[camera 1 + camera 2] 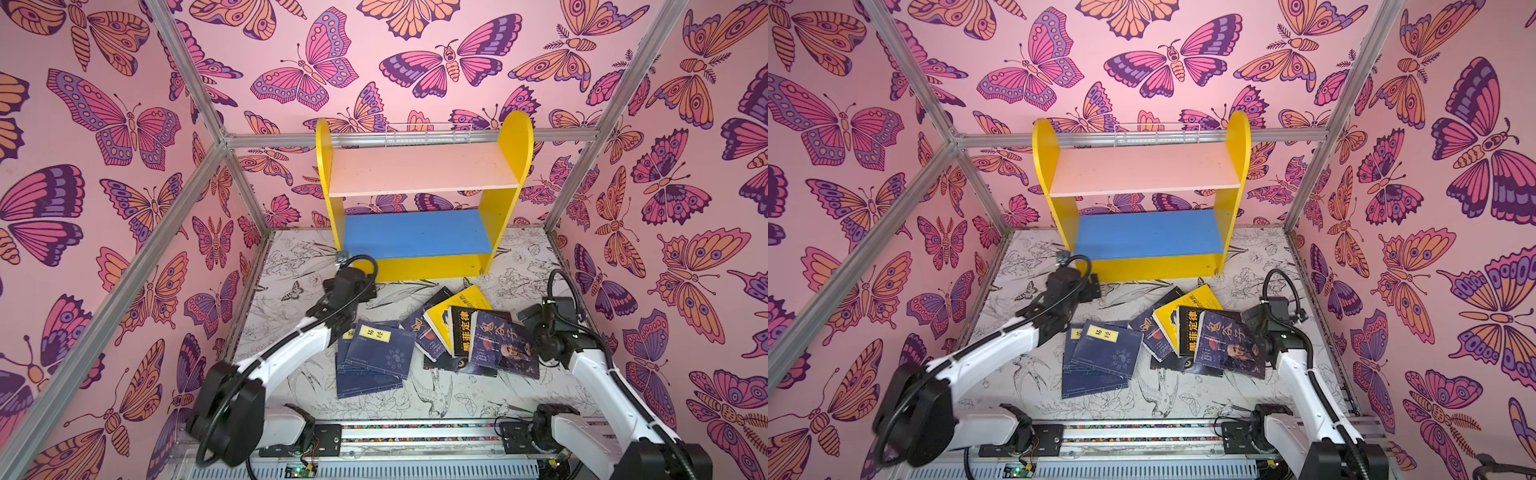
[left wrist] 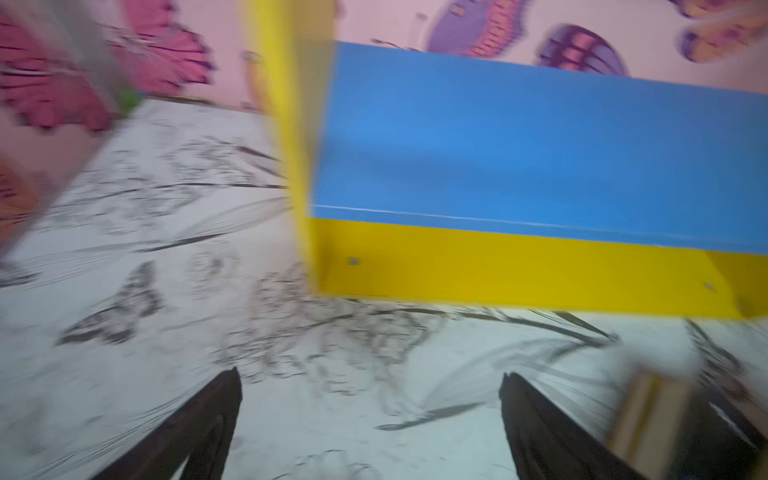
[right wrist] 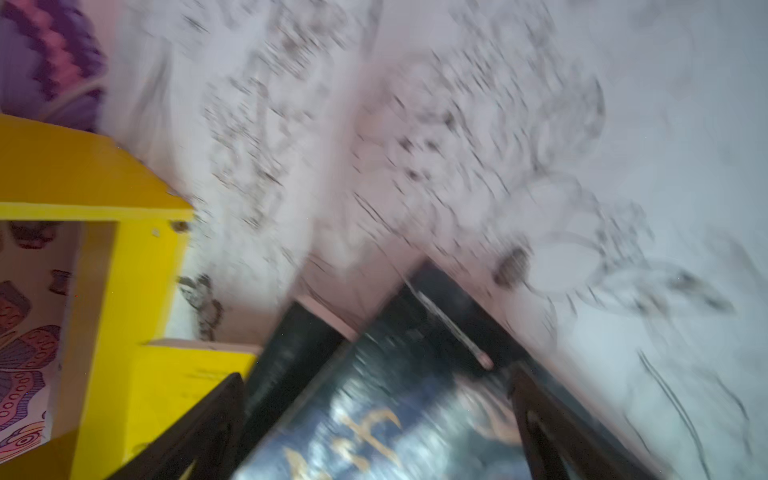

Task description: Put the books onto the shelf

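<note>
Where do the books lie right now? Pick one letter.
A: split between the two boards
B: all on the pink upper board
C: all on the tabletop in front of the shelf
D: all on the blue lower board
C: the pink upper board and the blue lower board of the shelf are both bare, while the books lie scattered on the tabletop in front of it.

Top views bright, sharp, edges bowed — both wrist views motion-blurred, right wrist dimmer.
</note>
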You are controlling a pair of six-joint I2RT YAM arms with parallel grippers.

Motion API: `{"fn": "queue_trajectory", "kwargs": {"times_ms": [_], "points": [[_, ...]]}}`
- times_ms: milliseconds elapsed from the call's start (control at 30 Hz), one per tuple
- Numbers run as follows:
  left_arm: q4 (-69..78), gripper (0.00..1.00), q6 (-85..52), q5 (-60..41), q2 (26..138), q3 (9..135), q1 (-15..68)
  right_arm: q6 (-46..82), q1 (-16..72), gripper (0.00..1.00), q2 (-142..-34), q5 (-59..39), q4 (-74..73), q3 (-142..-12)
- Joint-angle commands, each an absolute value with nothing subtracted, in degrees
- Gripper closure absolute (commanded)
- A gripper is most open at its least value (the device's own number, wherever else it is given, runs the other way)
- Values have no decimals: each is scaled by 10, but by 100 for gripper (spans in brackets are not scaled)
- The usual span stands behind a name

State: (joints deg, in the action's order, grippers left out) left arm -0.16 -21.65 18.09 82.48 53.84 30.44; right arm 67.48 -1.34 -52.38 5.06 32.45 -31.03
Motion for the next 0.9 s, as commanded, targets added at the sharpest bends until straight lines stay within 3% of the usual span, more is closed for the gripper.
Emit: {"fn": "queue_trajectory", "kwargs": {"times_ms": [0,200,400,500,867], "points": [[-87,2,-181,-9,910,659,356,803,-10,1,-452,-9,515,-302],[-166,1,-58,-140,1086,883,457,903,-14,1,-353,-90,537,-223],[-179,1,-95,-265,1208,999,480,927,-14,1,-350,-133,498,-181],[-180,0,-84,-262,1248,1034,495,930,-14,1,-367,-149,449,-160],[-180,22,-71,-188,1302,1045,502,896,-14,6,-481,-178,211,-136]]}}
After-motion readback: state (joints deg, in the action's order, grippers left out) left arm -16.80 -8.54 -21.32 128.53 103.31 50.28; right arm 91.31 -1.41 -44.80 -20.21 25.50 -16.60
